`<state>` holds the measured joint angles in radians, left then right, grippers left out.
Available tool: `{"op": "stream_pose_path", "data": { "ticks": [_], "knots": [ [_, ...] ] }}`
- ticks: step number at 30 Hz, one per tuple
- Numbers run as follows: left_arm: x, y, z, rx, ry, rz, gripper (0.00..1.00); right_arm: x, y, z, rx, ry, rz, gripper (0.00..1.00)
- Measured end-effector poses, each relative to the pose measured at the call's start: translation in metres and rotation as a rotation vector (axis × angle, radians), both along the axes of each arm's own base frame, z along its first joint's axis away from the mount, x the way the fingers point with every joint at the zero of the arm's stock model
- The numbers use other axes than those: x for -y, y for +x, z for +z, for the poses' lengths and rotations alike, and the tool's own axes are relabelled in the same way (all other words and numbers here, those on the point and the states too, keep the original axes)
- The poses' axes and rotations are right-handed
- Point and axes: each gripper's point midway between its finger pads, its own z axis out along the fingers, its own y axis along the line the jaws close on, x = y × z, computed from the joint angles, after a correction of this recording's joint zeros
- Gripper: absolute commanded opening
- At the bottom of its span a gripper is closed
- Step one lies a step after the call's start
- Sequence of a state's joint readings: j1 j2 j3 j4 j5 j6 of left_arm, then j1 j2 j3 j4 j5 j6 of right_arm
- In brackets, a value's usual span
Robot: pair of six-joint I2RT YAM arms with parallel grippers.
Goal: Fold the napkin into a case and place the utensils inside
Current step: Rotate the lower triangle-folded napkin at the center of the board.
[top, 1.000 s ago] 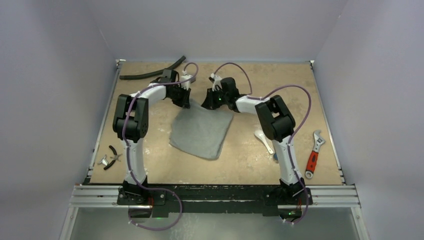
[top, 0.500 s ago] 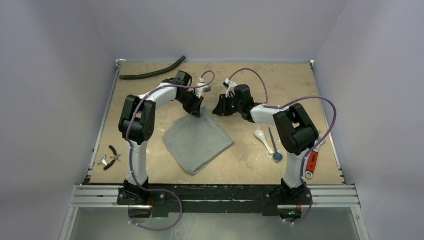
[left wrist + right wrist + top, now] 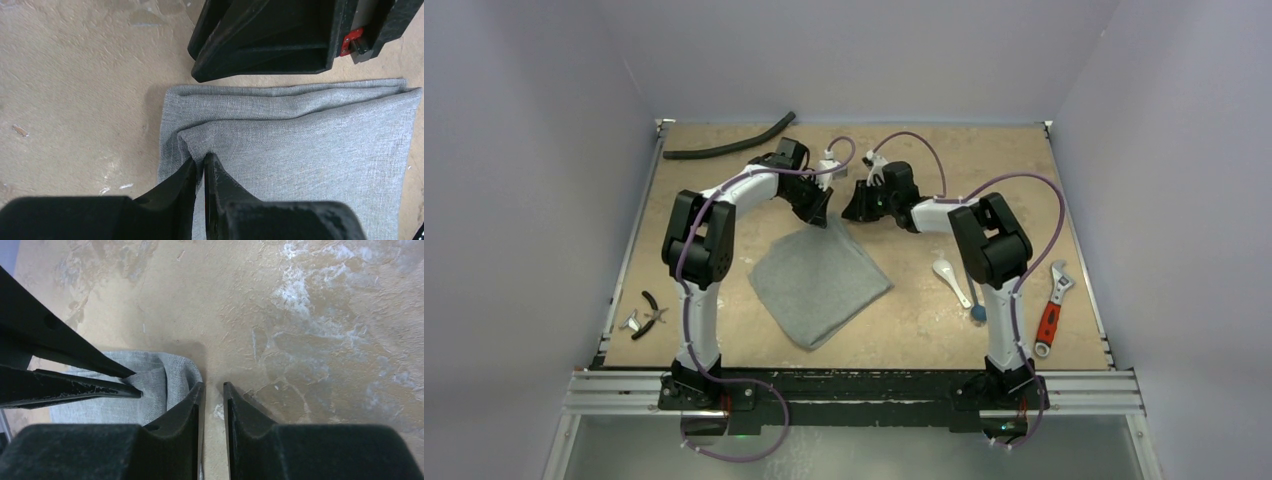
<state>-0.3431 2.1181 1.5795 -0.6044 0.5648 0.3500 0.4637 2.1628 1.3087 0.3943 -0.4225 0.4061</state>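
The left gripper [image 3: 200, 162] is pressed together, pinching a raised fold at the far corner of the napkin [image 3: 300, 150]. The napkin lies folded flat at the centre of the table [image 3: 904, 320]. The right gripper [image 3: 213, 390] stands just beside that corner over bare table. Its 2 fingers [image 3: 185, 415] are narrowly parted with nothing between them, and 1 may touch the cloth edge. The spoon [image 3: 949, 278] and blue-tipped stick [image 3: 976, 312] lie to the right, apart from the napkin.

Right hand [image 3: 213, 387] ajar, empty, beside napkin [image 3: 161, 374] corner.
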Motion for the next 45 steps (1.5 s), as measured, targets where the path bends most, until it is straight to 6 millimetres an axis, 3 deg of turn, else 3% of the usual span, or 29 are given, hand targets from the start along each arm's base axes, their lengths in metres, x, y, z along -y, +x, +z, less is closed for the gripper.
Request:
{"op": "stream_pose_path", "data": {
  "ticks": [13,22,24,26,30,34,38,41,45],
  "knots": [
    [0.008,0.009,0.004,0.029,-0.026,0.020,0.07,-0.018,-0.001,-0.003,-0.015,0.051,0.046,0.15],
    [0.022,0.019,0.012,0.067,-0.056,0.013,0.07,-0.033,-0.006,-0.002,-0.019,0.069,0.083,0.14],
    [0.027,0.022,0.012,0.072,-0.060,0.011,0.08,-0.033,-0.007,-0.002,-0.022,0.070,0.087,0.16],
    [0.030,0.024,0.010,0.078,-0.059,0.008,0.09,-0.032,-0.007,-0.003,-0.027,0.070,0.088,0.26],
    [0.030,0.030,0.010,0.096,-0.050,0.016,0.14,-0.018,0.005,0.002,-0.019,0.072,0.053,0.39],
    [0.029,0.040,-0.002,0.125,-0.030,0.048,0.22,0.014,0.017,0.012,-0.021,0.058,-0.010,0.44],
    [0.028,0.042,-0.012,0.116,-0.029,0.085,0.28,0.042,0.020,0.035,0.015,0.050,-0.065,0.45],
    [0.027,0.051,-0.011,0.140,-0.024,0.121,0.37,0.054,0.002,0.051,0.044,0.050,-0.096,0.36],
    [0.022,0.061,-0.012,0.171,0.001,0.179,0.51,0.049,-0.041,0.059,0.044,0.067,-0.078,0.23]
  ]
}}
